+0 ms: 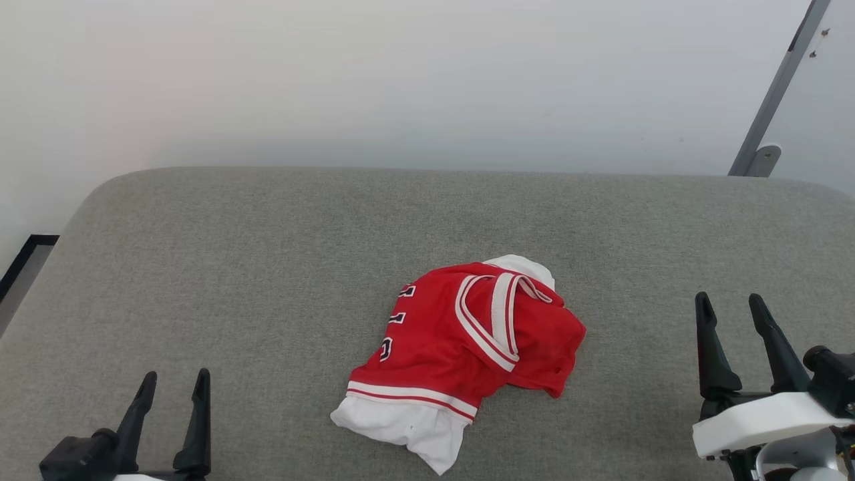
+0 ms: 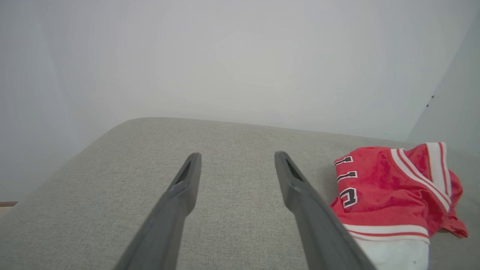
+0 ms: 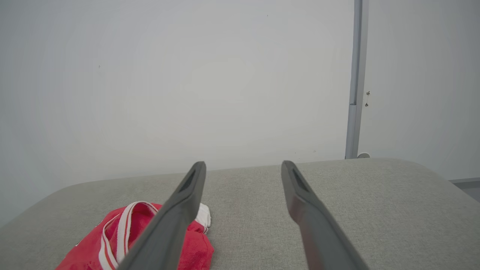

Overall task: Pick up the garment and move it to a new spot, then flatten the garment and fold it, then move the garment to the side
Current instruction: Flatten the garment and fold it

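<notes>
The garment (image 1: 461,351) lies crumpled in a heap near the middle front of the grey padded surface (image 1: 267,254). It is red with white cloth at its lower and upper ends, red-white striped trim and black white-edged letters. My left gripper (image 1: 175,382) stands open at the lower left, well apart from it, with nothing between its fingers. My right gripper (image 1: 731,304) is open at the lower right, also empty and clear of the cloth. The left wrist view has the garment (image 2: 393,195) to the right of the left gripper (image 2: 237,158). In the right wrist view the garment (image 3: 127,240) sits low left, partly behind a finger of the right gripper (image 3: 243,168).
A pale wall rises behind the padded surface. A grey slanted post (image 1: 775,93) with a round foot stands at the back right. Beyond the surface's left edge a strip of floor with a dark border (image 1: 23,264) shows. Bare grey fabric surrounds the garment on all sides.
</notes>
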Tool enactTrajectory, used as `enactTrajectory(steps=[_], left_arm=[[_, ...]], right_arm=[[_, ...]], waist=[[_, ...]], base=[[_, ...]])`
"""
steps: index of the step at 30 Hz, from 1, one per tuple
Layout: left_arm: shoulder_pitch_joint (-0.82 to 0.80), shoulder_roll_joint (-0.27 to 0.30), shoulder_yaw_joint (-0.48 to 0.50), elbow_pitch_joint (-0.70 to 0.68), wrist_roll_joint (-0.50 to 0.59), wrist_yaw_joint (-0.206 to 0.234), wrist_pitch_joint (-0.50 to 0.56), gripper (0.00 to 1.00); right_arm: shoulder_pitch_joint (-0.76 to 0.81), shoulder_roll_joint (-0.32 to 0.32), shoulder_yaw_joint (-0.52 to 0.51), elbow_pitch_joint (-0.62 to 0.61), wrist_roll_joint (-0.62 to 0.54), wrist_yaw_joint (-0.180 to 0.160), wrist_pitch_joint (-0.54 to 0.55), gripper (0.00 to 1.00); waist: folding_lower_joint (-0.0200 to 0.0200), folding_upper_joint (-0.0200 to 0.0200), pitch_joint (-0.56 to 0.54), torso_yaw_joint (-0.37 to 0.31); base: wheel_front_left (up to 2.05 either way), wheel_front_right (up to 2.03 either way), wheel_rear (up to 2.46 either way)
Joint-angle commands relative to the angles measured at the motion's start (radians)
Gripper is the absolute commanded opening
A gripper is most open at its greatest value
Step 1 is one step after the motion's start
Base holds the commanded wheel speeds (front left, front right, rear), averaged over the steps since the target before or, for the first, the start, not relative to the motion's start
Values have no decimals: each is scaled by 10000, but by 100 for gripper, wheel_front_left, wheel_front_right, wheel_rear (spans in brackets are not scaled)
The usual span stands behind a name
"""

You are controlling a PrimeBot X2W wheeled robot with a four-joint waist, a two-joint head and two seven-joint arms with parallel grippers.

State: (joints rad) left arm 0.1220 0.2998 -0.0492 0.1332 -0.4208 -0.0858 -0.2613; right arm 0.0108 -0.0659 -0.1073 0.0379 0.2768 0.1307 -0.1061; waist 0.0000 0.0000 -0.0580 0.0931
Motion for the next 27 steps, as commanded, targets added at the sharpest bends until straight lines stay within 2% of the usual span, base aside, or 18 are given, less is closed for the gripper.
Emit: enactTrajectory(steps=[1, 14, 27], left_arm=[[-131, -45, 65, 26, 68, -63, -51, 100], [-211, -454, 391, 132, 378, -360, -51, 100], [-494, -624, -19, 214, 571, -433, -51, 100]], right_arm=[[94, 32, -22, -1, -10, 1, -37, 100], [-69, 53, 185, 53, 213, 1, 159, 100], [-1438, -857, 938, 1034, 456, 1, 1429, 100]], waist=[[0, 0, -2, -3], [0, 0, 18, 156], [0, 0, 448, 783]], base=[[0, 0, 0], [0, 0, 0], [0, 0, 0]])
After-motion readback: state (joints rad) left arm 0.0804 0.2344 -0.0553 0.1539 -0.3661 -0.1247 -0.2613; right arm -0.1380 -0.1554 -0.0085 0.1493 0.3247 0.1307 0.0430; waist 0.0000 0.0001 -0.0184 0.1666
